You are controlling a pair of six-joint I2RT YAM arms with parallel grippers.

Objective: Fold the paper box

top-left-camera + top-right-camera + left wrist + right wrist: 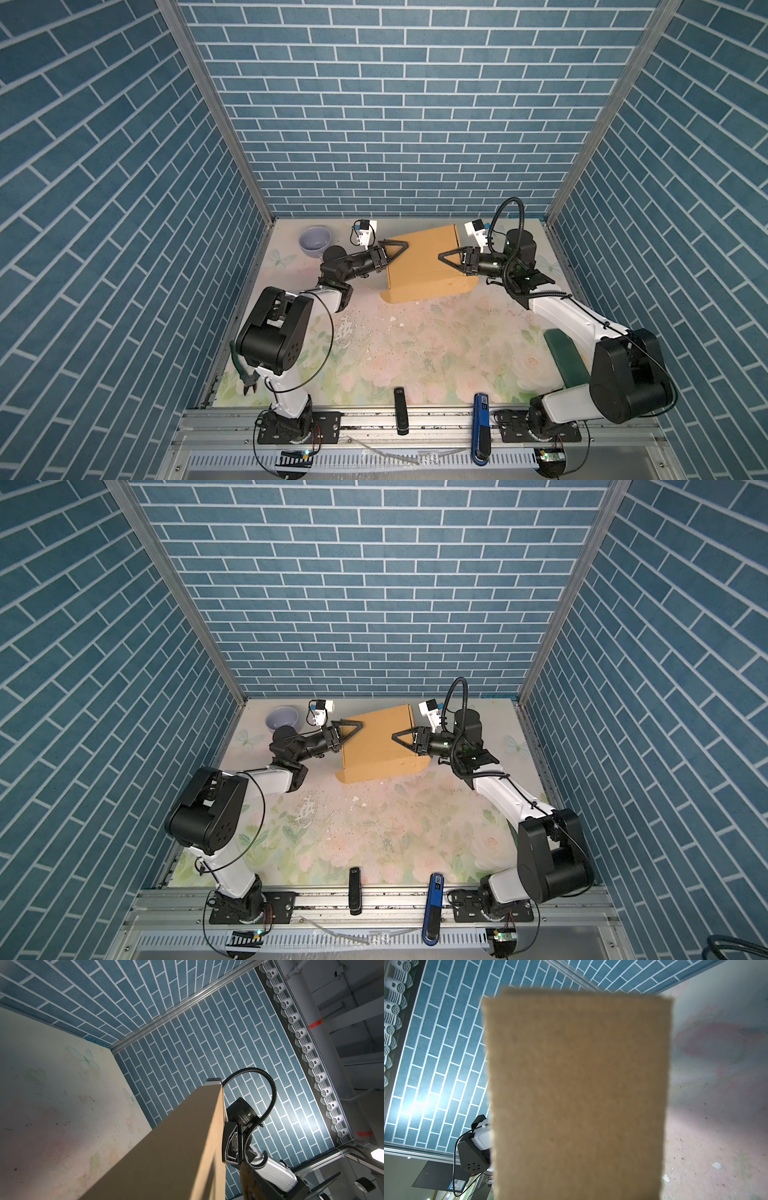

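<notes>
Both top views — left hand [402,248] and right hand [444,257] touch the paper box [419,268]; grip unclear.

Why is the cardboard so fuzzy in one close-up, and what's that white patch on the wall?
Right wrist view: the cardboard box sits very close to the lens and blurs; bright glare whitens the blue wall. Left wrist view: box sharp, similar glare.
</notes>
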